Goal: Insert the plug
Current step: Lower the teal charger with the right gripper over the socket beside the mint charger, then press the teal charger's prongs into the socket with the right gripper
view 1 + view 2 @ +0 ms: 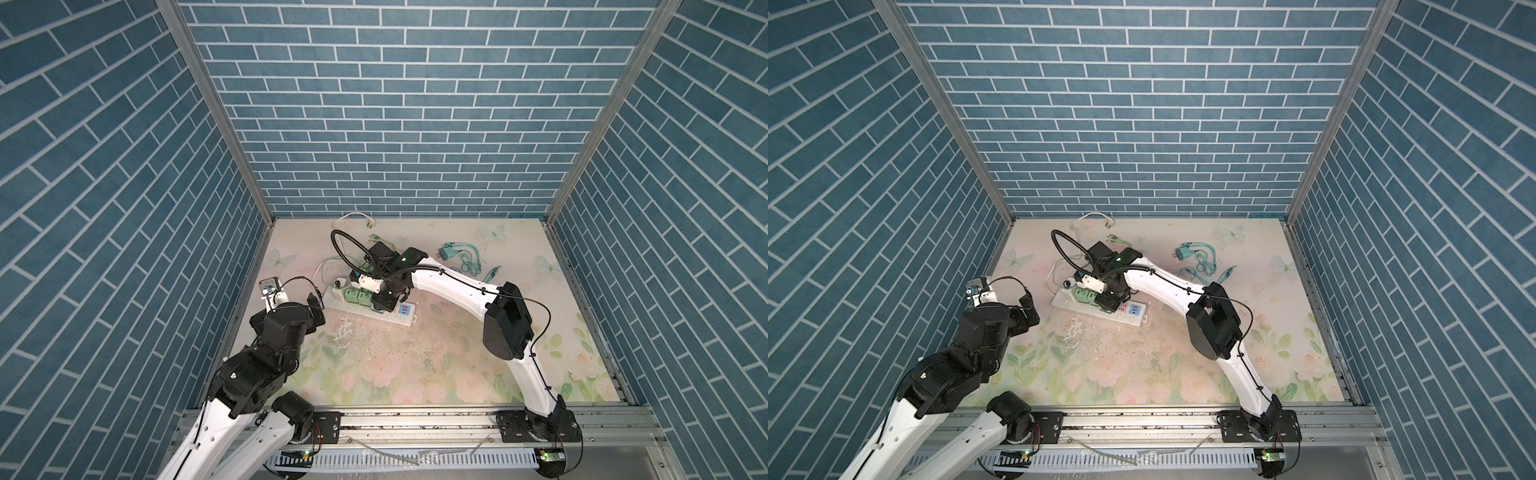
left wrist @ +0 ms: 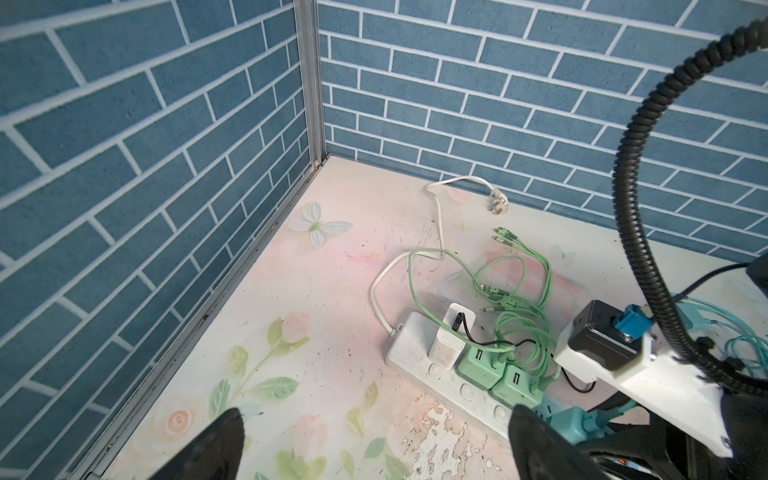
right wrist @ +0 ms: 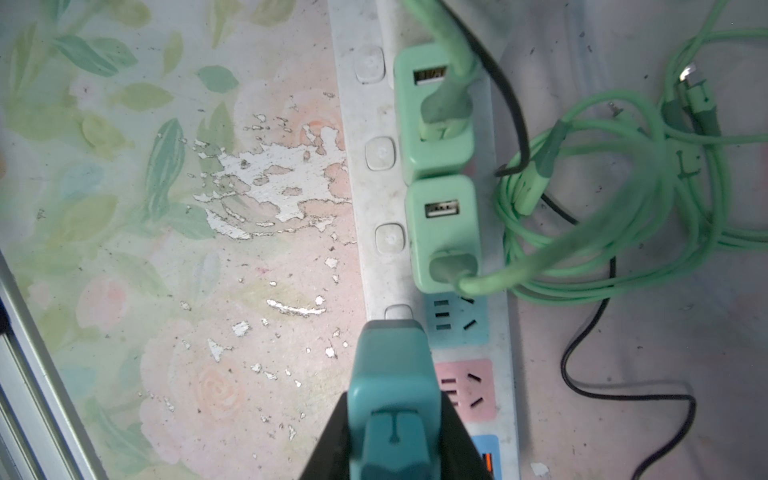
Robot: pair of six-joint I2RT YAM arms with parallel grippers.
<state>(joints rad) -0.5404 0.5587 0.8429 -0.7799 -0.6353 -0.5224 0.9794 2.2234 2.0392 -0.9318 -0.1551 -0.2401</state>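
Above the white power strip [image 3: 357, 195] on the counter [image 1: 415, 365], the right gripper [image 3: 390, 440] is clenched on the teal plug [image 3: 392, 374], its black fingers pressed to both sides of the body. The plug's front end lies over the strip's button edge, just beside the empty blue socket [image 3: 455, 320], with the pink socket [image 3: 465, 390] alongside it. Its prongs are hidden, so contact with the strip cannot be told. Two green chargers [image 3: 432, 112] sit plugged in further along, green cables [image 3: 623, 249] coiled beside them. The left gripper [image 2: 378, 415] hangs released and empty, jaws wide, near the strip's other end
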